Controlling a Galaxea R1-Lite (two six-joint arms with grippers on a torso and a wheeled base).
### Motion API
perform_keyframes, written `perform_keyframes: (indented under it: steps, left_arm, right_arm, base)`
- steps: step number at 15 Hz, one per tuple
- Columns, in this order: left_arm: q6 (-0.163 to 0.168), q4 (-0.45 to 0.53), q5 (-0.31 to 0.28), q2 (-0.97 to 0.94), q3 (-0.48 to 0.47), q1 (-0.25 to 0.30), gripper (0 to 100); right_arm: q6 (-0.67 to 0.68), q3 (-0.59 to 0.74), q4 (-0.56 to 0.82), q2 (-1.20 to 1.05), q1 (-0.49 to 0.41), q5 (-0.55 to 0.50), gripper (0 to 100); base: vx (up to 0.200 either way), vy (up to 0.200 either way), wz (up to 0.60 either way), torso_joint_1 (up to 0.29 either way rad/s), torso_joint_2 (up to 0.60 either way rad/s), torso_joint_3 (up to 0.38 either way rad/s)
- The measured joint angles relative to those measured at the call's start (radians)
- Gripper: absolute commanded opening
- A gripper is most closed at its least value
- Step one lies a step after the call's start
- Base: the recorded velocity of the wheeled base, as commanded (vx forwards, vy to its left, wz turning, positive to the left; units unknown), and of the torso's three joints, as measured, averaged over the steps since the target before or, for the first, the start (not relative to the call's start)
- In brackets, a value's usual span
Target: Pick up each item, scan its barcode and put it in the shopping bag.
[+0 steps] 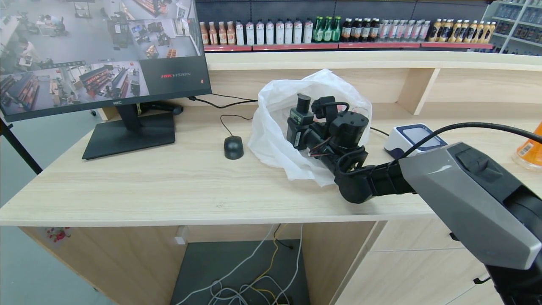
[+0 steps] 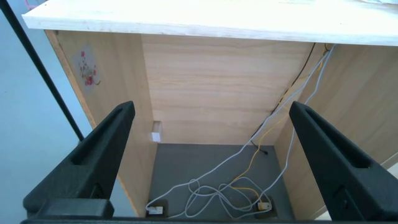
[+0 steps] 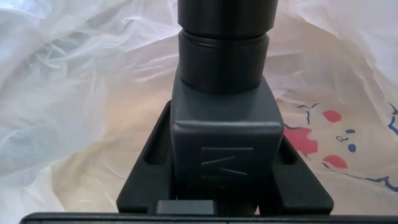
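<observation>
A white plastic shopping bag (image 1: 275, 101) stands on the wooden counter (image 1: 169, 182) near its middle. My right gripper (image 1: 298, 129) is at the bag's opening, shut on a dark grey square bottle (image 1: 301, 111) with a black cap. In the right wrist view the bottle (image 3: 224, 93) sits between the gripper's fingers (image 3: 146, 180), with the bag's white plastic (image 3: 74, 93) all around it. A white and blue barcode scanner (image 1: 417, 140) lies right of the bag. My left gripper (image 2: 212, 111) is open and holds nothing, low in front of the counter.
A monitor (image 1: 97, 51) on its stand and a black mouse (image 1: 233, 147) are left of the bag. An orange item (image 1: 531, 148) sits at the counter's right edge. Loose cables (image 2: 236, 186) lie in the recess under the counter.
</observation>
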Motion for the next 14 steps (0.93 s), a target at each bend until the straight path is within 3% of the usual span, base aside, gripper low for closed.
perform_keyframes:
  steps: [8, 9, 14]
  left_arm:
    - [0.000, 0.000, 0.000, 0.000, 0.000, 0.000, 100]
    - [0.000, 0.000, 0.000, 0.000, 0.000, 0.000, 100]
    - [0.000, 0.000, 0.000, 0.000, 0.000, -0.001, 100]
  right_arm:
    - [-0.005, 0.002, 0.002, 0.000, -0.004, -0.002, 0]
    - [-0.007, -0.003, 0.006, 0.001, -0.004, 0.000, 100]
    - [-0.008, -0.030, -0.024, 0.009, -0.013, 0.017, 100]
  base:
    - [0.000, 0.000, 0.00, 0.000, 0.00, 0.000]
    - [0.000, 0.000, 0.00, 0.000, 0.00, 0.000]
    - [0.000, 0.000, 0.00, 0.000, 0.00, 0.000]
